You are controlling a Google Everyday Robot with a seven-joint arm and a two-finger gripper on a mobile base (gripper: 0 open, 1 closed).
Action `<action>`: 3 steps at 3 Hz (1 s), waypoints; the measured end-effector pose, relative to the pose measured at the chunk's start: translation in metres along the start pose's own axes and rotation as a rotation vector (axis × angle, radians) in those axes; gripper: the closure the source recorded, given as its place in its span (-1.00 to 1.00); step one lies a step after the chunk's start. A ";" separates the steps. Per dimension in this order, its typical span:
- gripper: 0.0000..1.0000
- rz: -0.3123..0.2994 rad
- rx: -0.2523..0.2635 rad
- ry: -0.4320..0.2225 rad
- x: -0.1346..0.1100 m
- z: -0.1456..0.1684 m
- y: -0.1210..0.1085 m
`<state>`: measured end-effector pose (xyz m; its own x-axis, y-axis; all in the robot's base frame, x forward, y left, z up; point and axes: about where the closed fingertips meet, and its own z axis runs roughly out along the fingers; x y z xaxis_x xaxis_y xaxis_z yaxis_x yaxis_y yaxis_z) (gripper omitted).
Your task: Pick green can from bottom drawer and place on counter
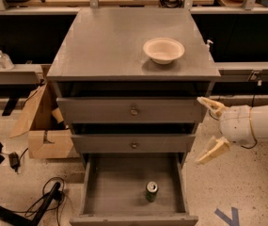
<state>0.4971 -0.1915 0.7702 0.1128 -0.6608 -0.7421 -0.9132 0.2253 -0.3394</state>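
Observation:
The green can stands upright on the floor of the open bottom drawer, right of its middle and near the front. The grey counter tops the drawer cabinet. My gripper is at the right side of the cabinet, level with the two knobbed drawers. It is open and empty, one cream finger up by the upper drawer and the other down by the lower one. It is well above and to the right of the can.
A cream bowl sits on the counter's right half. The two knobbed drawers are shut. A cardboard box stands on the floor left of the cabinet, with cables in front of it. Wooden benches run behind.

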 end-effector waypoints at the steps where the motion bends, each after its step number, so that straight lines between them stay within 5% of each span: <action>1: -1.00 0.054 -0.007 -0.067 0.015 0.022 0.014; 3: -1.00 0.150 0.014 -0.238 0.077 0.103 0.058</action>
<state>0.4935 -0.1561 0.6340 0.0670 -0.4334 -0.8987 -0.9215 0.3185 -0.2222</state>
